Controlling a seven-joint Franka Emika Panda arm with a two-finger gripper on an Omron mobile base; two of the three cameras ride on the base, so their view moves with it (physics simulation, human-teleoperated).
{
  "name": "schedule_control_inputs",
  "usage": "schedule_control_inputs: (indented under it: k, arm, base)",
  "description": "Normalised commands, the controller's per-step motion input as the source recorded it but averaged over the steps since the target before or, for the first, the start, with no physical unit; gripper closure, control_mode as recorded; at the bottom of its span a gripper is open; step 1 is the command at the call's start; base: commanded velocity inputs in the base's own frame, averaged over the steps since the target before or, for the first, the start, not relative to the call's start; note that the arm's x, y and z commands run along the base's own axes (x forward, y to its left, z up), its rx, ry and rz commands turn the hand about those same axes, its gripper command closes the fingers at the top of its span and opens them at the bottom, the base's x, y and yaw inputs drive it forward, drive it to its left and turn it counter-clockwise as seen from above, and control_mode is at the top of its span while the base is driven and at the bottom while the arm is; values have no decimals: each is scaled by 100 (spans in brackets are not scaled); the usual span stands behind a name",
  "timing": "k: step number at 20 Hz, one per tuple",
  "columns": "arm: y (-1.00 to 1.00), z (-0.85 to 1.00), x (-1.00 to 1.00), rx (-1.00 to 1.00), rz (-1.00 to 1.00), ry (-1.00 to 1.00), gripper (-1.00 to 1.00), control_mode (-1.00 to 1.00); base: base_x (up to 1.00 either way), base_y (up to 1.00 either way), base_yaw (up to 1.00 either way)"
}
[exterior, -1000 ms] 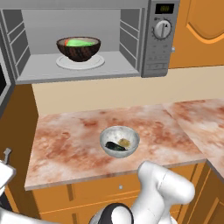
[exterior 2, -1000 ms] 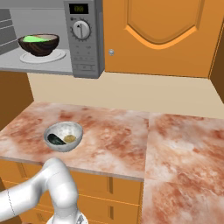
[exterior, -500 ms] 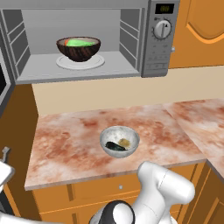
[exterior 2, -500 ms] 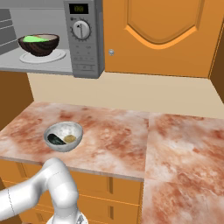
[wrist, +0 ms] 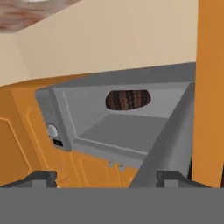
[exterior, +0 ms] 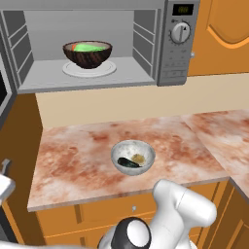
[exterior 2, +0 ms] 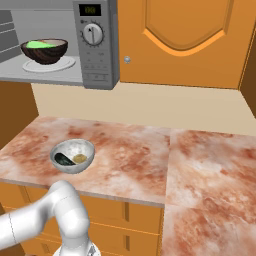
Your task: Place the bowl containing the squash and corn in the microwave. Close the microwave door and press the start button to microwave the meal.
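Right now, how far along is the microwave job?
Done: the bowl with the corn sits on the turntable inside the microwave. In hand: the end effector, empty and open, faces the microwave door, which stands open. Left: closing it and pressing start.

The scene was viewed by both base cameras from behind the arm, forward and down: the microwave [exterior: 97, 44] was framed upper left, and the counter [exterior 2: 125, 150] was shared. The hand view was rolled upside down, with the microwave [wrist: 118, 122] seen from farther off.
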Motion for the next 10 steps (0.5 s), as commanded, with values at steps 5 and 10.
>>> schedule_control_inputs:
  k: [5, 10]
  arm:
    - [-13, 58, 16, -8, -10, 32, -100, -100]
    - [-33, 72, 1, -8, -11, 33, -100, -100]
  base:
    - [0, 0, 0]
    - [0, 0, 0]
